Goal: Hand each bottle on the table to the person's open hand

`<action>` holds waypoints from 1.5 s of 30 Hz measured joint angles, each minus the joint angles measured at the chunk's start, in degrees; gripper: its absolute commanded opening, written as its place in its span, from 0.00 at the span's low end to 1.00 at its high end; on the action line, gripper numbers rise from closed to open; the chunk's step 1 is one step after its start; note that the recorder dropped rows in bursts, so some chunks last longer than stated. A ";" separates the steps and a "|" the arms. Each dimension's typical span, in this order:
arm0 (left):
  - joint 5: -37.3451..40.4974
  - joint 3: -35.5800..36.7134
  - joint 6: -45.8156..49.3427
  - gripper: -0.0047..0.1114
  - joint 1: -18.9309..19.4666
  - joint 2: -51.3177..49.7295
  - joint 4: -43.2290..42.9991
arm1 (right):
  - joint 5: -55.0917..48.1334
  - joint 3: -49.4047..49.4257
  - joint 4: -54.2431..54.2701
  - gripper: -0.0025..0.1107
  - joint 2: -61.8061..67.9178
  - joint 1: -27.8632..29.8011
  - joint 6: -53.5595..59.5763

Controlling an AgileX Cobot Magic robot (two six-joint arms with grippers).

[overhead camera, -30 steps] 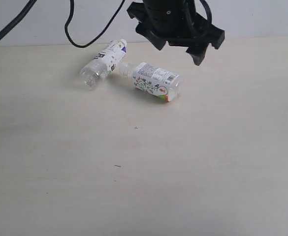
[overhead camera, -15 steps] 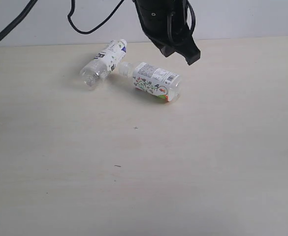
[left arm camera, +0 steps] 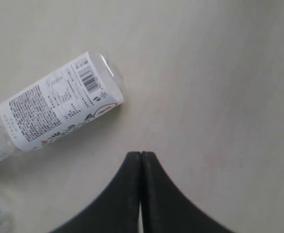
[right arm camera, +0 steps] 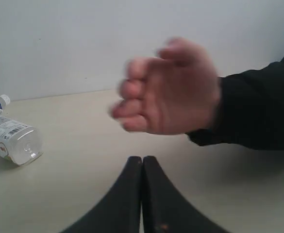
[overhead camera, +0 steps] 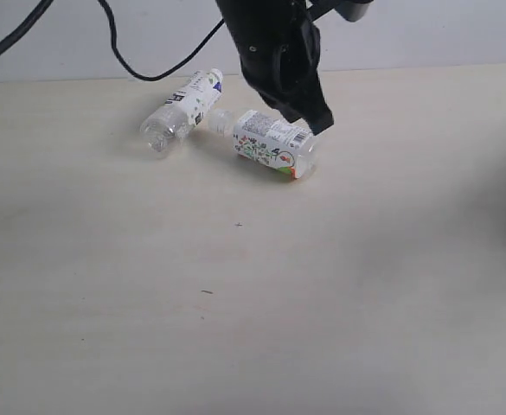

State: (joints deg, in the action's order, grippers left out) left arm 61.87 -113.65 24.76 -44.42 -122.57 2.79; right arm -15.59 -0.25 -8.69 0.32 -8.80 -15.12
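Now | left tool point(left arm camera: 141, 156) pressed together, near floral bottle point(left arm camera: 59, 109) | its long axis slants across tool | right tool point(right arm camera: 142, 160) likewise, farther

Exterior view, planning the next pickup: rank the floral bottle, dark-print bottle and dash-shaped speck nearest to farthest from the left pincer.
1. The floral bottle, right beside the left pincer.
2. The dark-print bottle, farther left.
3. The dash-shaped speck, well toward the camera.

Lab-like bench, bare beige table point(overhead camera: 365, 303), plain white wall point(overhead camera: 460, 35), black cable point(overhead camera: 12, 35)
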 measured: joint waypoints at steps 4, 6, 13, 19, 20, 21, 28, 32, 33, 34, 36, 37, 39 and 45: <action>-5.91 9.62 4.10 0.04 4.19 3.70 4.96 | 0.00 0.00 0.00 0.02 0.00 0.00 0.00; -8.71 13.43 8.28 0.04 6.52 5.75 8.71 | 0.00 0.00 0.00 0.02 0.00 0.00 0.00; -9.96 15.82 13.43 0.04 10.08 8.44 15.57 | 0.00 0.00 0.00 0.02 0.00 0.00 0.00; -10.09 15.91 13.79 0.04 10.46 8.70 16.68 | 0.00 0.00 0.00 0.02 0.00 0.00 0.00; -10.09 15.91 13.79 0.04 10.46 8.70 16.95 | 0.00 0.00 0.00 0.02 0.00 0.00 0.00; -10.09 15.91 13.79 0.04 10.46 8.70 17.11 | 0.00 0.00 0.00 0.02 0.00 0.00 0.00; -10.09 15.91 13.79 0.04 10.46 8.70 17.22 | 0.00 0.00 0.00 0.02 0.00 0.00 0.00; -10.09 15.91 13.88 0.04 10.46 8.70 17.22 | 0.00 0.00 0.00 0.02 0.00 0.00 0.00; -10.09 15.91 13.88 0.04 10.46 8.70 17.22 | 0.00 0.00 0.00 0.02 0.00 0.00 0.00; -10.09 15.91 13.88 0.04 10.46 8.70 17.22 | 0.00 0.00 0.00 0.02 0.00 0.00 0.00; -10.09 15.91 13.88 0.04 10.46 8.70 17.22 | 0.00 0.00 0.00 0.02 0.00 0.00 0.00; -10.09 15.91 13.88 0.04 10.46 8.70 17.22 | 0.00 0.00 0.00 0.02 0.00 0.00 0.00; -10.09 15.91 13.88 0.04 10.46 8.70 17.12 | 0.00 0.00 0.00 0.02 0.00 0.00 0.00; -10.09 15.91 13.88 0.04 10.73 8.70 17.12 | 0.00 0.00 0.00 0.02 0.00 0.00 0.00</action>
State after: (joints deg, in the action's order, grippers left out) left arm 51.78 -97.74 38.65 -33.69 -113.88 19.91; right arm -15.59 -0.25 -8.69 0.32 -8.80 -15.12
